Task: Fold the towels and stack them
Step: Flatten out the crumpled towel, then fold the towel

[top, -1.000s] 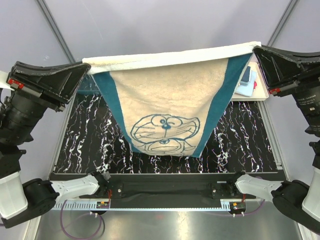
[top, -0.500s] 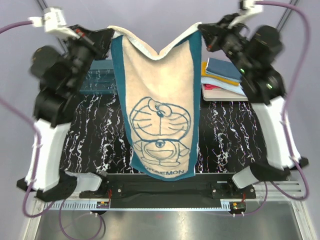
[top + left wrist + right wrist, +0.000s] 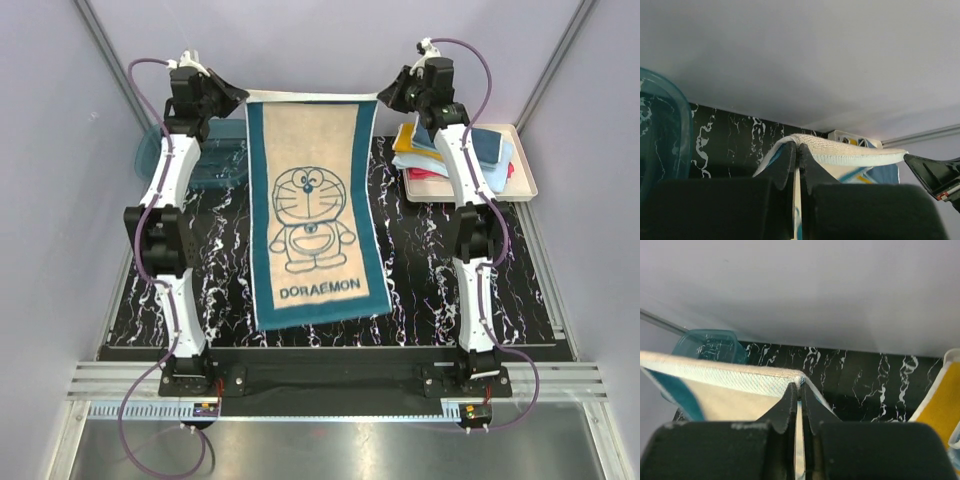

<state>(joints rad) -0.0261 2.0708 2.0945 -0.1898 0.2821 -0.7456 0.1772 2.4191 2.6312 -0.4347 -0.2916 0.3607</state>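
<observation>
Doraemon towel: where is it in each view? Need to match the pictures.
Top external: Doraemon towel, centre, print facing up.
Left wrist: Doraemon towel, centre, cream hem running right.
Right wrist: Doraemon towel, lower left, hem running left.
Shared landmark: teal basin, seen in all three views.

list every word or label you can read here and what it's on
"DORAEMON": printed near the lower end of the teal-bordered towel, under its cartoon figure.
Nothing else can be read: the folded towels on the tray show no legible lettering.
</observation>
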